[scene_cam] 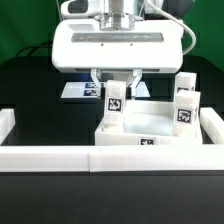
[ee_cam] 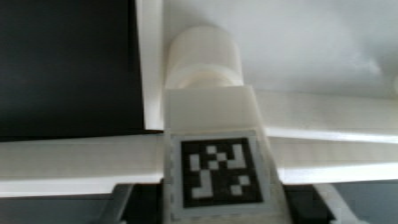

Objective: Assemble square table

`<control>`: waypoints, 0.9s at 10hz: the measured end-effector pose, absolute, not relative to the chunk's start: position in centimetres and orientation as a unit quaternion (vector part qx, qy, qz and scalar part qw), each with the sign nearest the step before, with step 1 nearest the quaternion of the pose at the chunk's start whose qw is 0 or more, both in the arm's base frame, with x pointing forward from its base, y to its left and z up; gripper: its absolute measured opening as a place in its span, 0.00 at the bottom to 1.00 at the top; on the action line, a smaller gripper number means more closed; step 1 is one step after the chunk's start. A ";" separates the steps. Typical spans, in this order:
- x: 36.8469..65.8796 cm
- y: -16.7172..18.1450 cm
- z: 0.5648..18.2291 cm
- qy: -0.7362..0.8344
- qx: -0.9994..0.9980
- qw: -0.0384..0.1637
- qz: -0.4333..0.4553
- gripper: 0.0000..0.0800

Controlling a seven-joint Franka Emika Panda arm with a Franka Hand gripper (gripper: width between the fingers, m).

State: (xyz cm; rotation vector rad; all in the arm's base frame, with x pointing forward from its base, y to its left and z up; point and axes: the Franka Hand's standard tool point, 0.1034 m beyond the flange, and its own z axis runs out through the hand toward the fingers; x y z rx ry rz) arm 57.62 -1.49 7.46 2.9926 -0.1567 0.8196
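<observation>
Black counter, green backdrop behind the rig, long low white border wall (scene_cam: 60, 158) across the near side. The square table top (scene_cam: 150, 133) sits just behind that wall, right of centre, with two legs (scene_cam: 185, 100) standing at its right side. The end effector (scene_cam: 116, 88) is clamped narrow on a third leg (scene_cam: 115, 103), held upright over the top's left part. The wrist view is blurry, so I can't tell if it's seated in a corner hole. To do this well, I'd keep it dead vertical, line it up over the hole, then press and twist gently, not forcing it.
</observation>
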 end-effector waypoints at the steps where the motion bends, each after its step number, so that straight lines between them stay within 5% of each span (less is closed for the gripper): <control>1: 57.6 -1.5 7.4 -0.050 0.963 0.017 0.264 0.49; 2: 57.6 -1.5 7.4 -0.050 0.963 0.017 0.264 0.49; 3: 57.6 -1.5 7.4 -0.050 0.963 0.017 0.263 0.71; 4: 57.6 -1.5 7.4 -0.050 0.963 0.017 0.263 0.79; 9: 57.4 -1.7 7.2 -0.054 0.968 0.014 0.245 0.81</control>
